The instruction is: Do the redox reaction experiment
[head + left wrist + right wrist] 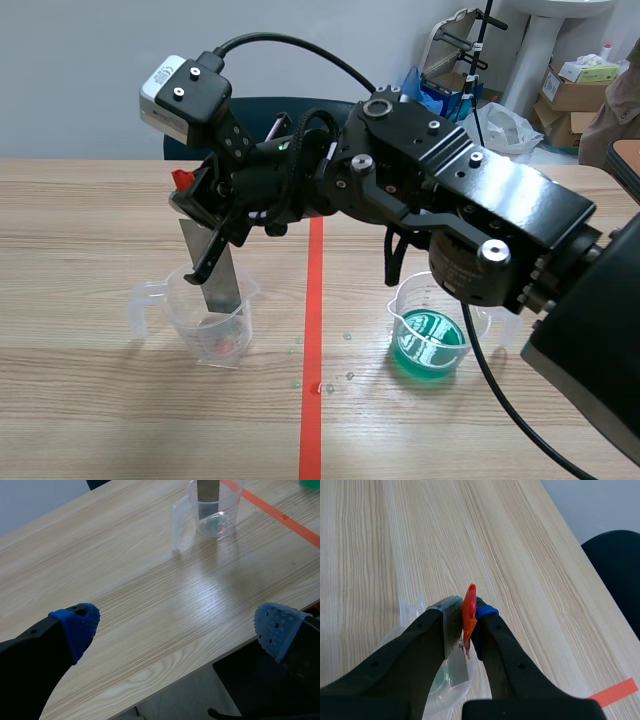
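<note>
Grey metal strip (222, 275) hangs nearly upright with its lower end inside the clear plastic measuring cup (190, 315), left of the orange-red tape line (312, 330). Your right gripper (205, 225), reaching across from the right, is clamped on the strip's top, where an orange-red plastic tab (468, 605) sits against it. Your left gripper (177, 630) hovers with fingers spread wide over the wooden table (125, 580) edge, holding nothing. You have a clear beaker of green liquid (430, 345) standing right of the tape.

No legible text anywhere (red marks on measuring cup (195, 325) too blurred)
</note>
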### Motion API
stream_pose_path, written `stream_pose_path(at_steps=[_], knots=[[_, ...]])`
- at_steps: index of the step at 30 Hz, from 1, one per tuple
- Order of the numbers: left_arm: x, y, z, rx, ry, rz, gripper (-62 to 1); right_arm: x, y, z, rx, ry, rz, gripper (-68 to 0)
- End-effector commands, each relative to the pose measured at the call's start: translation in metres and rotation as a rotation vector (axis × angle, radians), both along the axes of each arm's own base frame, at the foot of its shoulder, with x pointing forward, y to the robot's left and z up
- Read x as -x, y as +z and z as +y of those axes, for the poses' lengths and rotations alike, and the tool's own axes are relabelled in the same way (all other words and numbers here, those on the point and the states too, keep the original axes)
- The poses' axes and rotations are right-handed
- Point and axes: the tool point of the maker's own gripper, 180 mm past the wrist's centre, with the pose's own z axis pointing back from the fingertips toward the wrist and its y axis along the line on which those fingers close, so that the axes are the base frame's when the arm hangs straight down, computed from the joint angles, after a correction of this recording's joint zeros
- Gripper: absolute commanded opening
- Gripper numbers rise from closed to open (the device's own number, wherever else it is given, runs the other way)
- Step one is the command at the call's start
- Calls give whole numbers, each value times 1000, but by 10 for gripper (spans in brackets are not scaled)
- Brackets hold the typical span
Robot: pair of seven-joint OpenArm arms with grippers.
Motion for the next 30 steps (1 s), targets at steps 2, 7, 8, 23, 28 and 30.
stream_pose_path(at_steps=[2,7,8,23,28,30], knots=[[-2,4,-2,9,-1,-19,14,1,14,6,-30,36,-27,-669],[-2,4,-2,10,-1,-19,14,1,14,6,-25,36,-30,-669],[-2,4,-2,10,-1,-20,14,1,14,6,-22,36,-32,-669],[-2,4,-2,10,-1,-19,14,12,6,7,27,108,-42,-529],[-2,4,-2,10,-1,-19,14,29,1,10,50,209,-21,-300],[-1,4,-2,11,2,-19,14,36,-1,10,57,244,-14,-199]])
